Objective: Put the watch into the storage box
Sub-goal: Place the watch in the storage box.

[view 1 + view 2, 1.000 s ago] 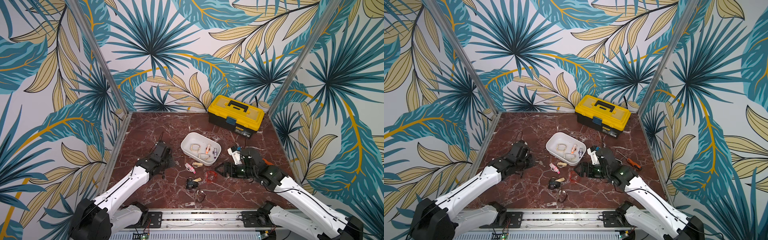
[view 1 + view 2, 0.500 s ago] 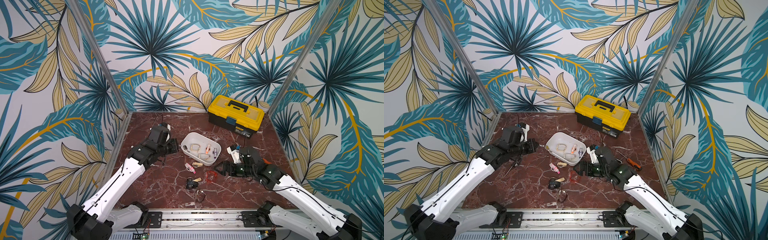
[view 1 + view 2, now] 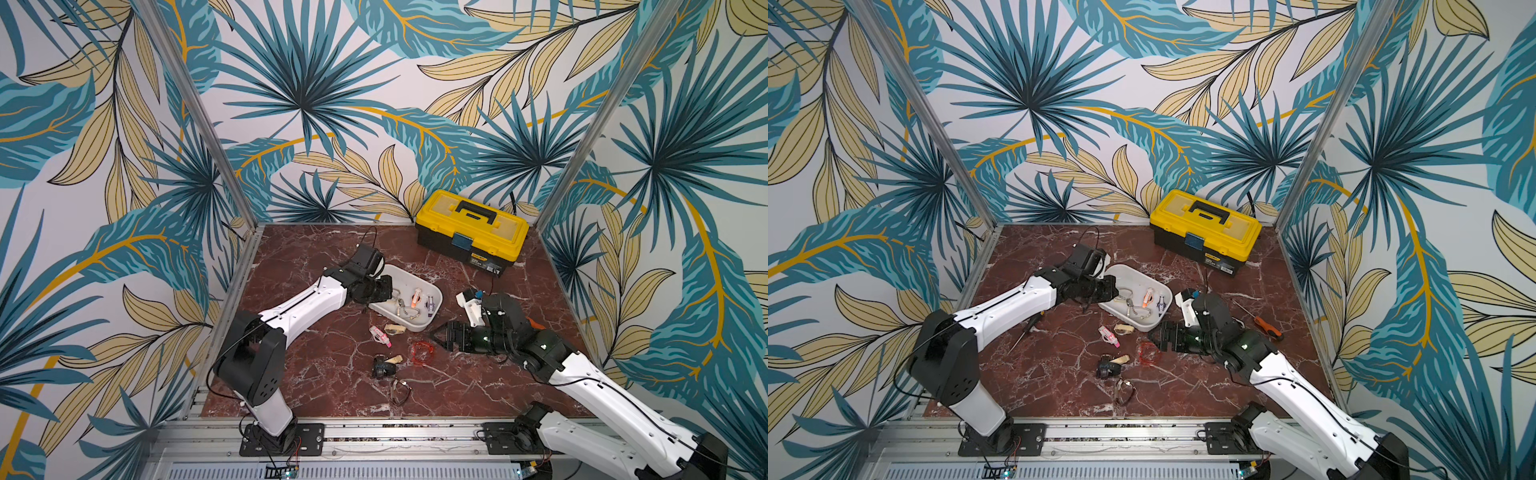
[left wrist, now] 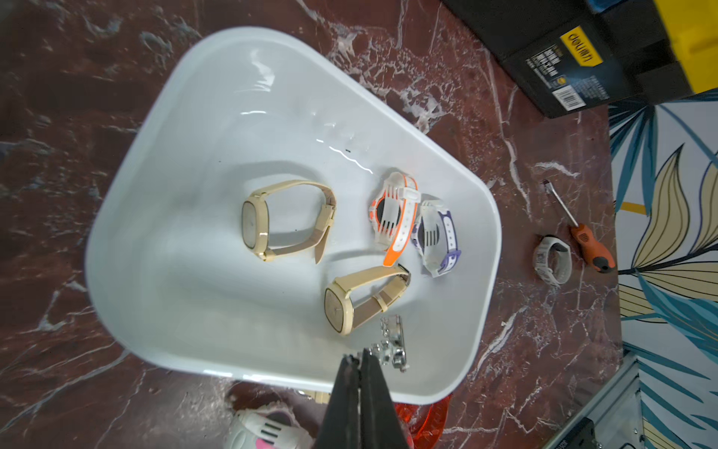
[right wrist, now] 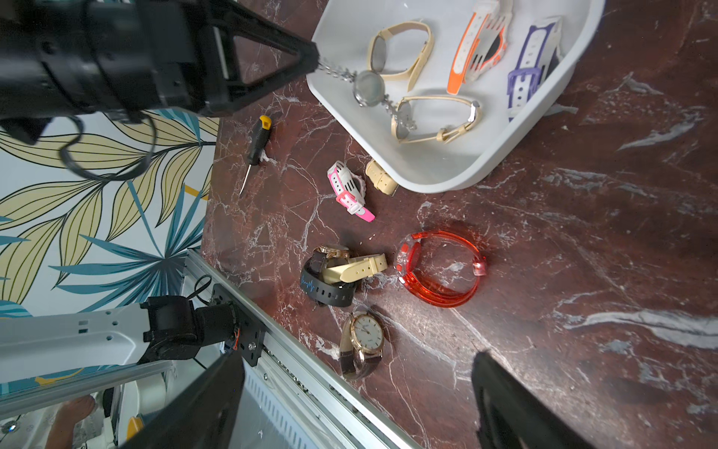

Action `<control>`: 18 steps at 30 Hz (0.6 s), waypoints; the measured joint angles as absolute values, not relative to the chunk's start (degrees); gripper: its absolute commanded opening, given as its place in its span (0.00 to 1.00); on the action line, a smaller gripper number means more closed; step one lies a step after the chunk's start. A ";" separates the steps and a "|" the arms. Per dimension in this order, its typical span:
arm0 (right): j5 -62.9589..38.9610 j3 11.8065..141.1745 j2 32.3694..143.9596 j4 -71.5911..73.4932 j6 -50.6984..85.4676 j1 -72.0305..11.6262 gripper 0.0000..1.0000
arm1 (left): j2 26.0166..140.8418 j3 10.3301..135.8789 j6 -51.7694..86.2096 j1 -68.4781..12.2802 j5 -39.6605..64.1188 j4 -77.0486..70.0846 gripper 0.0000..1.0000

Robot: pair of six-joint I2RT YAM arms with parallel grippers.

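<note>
Silver chain watch [image 5: 367,88] dangled from left gripper [image 5: 312,64], jaws clenched on its band, over white storage box [image 5: 447,175]. Right gripper [image 3: 439,334] gaped wide near red watch [image 3: 422,352], holding nothing.

Noted beige strap [image 5: 382,178], 6 o'clock of storage box [image 5: 439,179], half hidden under rim (dial unseen).

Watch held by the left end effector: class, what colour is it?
The watch is silver; the right wrist view shows it best.
</note>
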State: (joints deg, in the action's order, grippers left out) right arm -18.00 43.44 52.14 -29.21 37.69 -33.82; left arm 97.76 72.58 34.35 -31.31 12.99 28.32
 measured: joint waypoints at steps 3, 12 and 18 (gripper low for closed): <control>-17.98 43.27 51.81 -29.21 37.69 -33.85 0.94 | 100.44 72.64 34.28 -31.42 13.61 25.96 0.01; -17.80 42.52 54.06 -28.97 37.95 -33.87 0.94 | 103.35 73.12 34.13 -31.88 15.35 22.17 0.51; -17.21 42.04 56.64 -28.99 38.94 -33.87 0.92 | 96.84 72.75 33.32 -33.12 15.07 21.61 0.72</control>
State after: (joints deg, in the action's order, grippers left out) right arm -17.21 42.04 56.64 -28.99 38.94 -33.87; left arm 96.84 72.75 33.32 -33.12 15.07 21.61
